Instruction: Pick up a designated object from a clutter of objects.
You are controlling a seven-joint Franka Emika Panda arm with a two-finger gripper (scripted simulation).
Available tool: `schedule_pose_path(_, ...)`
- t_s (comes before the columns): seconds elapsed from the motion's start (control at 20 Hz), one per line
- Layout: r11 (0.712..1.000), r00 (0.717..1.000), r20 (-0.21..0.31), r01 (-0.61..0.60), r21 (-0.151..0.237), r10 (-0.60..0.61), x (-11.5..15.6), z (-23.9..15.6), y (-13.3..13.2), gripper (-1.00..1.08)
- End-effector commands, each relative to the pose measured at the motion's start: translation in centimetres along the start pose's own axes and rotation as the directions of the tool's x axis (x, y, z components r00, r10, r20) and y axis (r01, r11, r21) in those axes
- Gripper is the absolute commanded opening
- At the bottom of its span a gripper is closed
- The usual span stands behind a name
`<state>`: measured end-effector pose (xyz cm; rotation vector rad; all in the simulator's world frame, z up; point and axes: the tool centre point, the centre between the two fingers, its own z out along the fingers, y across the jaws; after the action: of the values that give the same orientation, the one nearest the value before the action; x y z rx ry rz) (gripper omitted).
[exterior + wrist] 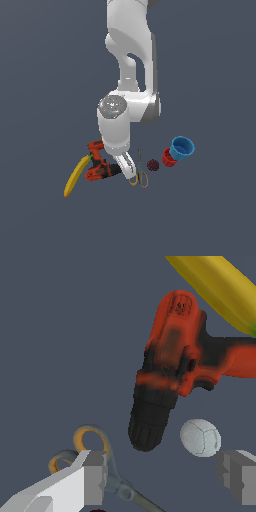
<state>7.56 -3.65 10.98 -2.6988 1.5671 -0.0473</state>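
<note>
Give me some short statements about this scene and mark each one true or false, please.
1. The pincer is closed on the drill. False: its fingers stand apart and hold nothing.
2. A white ball lies beside the drill's black chuck. True.
3. The blue cup lies on the exterior view's left of the banana. False: it lies far to the exterior view's right, next to the red cup.
4. The scissors have yellow handles. True.
5. The dark berry lies between the scissors and the cups. True.
</note>
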Motion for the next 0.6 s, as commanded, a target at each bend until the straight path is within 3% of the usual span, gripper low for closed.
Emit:
schedule_pose_path(0.0,0.998,0.998,-0.008,-0.067,0.000,0.067,0.4,1.3,0.1,0.68)
schedule_pose_path(0.55,0.972,0.971,-0.030,-0.235,0.004,0.235,1.4,4.8,0.5,0.68)
